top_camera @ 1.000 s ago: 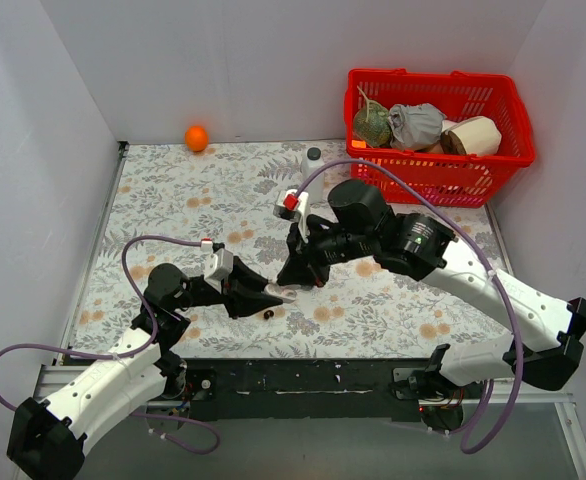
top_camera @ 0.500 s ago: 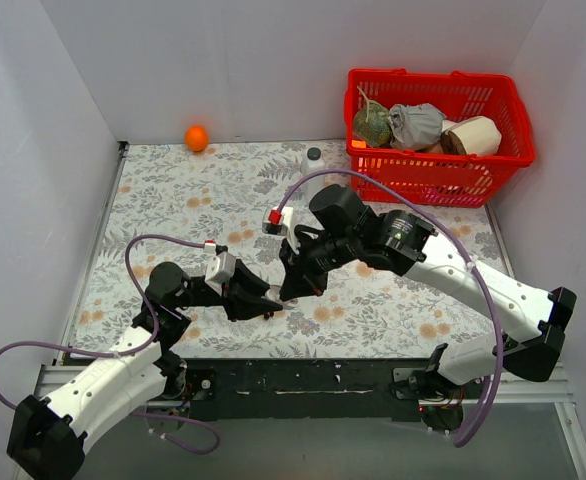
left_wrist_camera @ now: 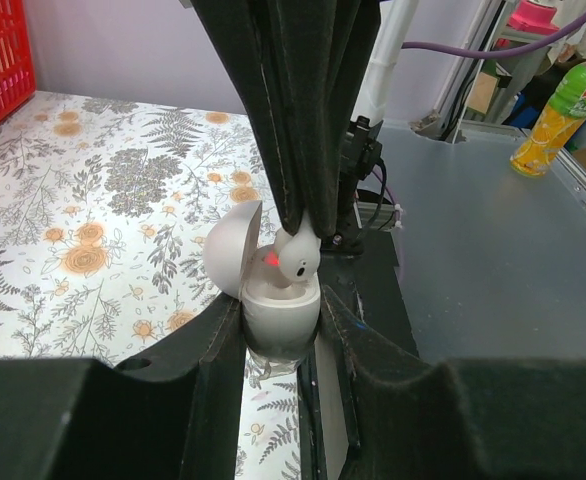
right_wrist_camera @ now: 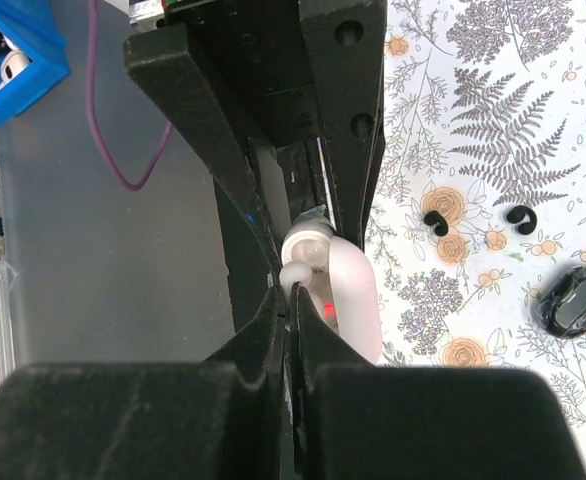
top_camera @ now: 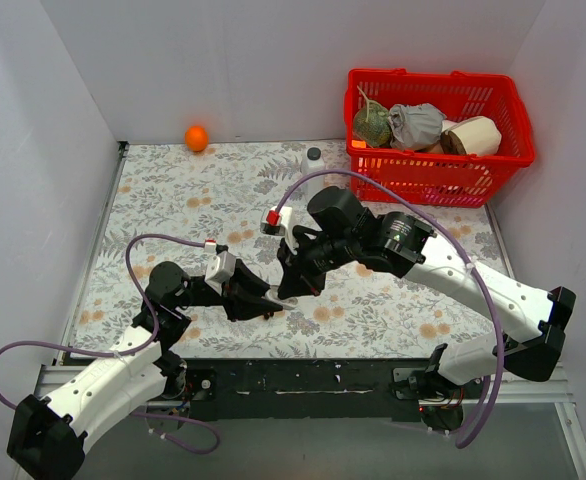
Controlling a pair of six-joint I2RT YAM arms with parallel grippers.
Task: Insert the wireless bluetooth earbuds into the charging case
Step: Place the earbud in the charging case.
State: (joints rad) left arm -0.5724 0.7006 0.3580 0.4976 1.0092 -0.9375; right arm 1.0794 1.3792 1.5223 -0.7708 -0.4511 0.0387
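Above the case [left_wrist_camera: 273, 302] clamped by left gripper [left_wrist_camera: 281, 325], right gripper [right_wrist_camera: 291, 296] pinches a white bud [left_wrist_camera: 299, 258]; released askew, it may miss its socket.

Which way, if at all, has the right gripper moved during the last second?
Yes. The right gripper, pinching a white earbud, moved down, toward the charging case.
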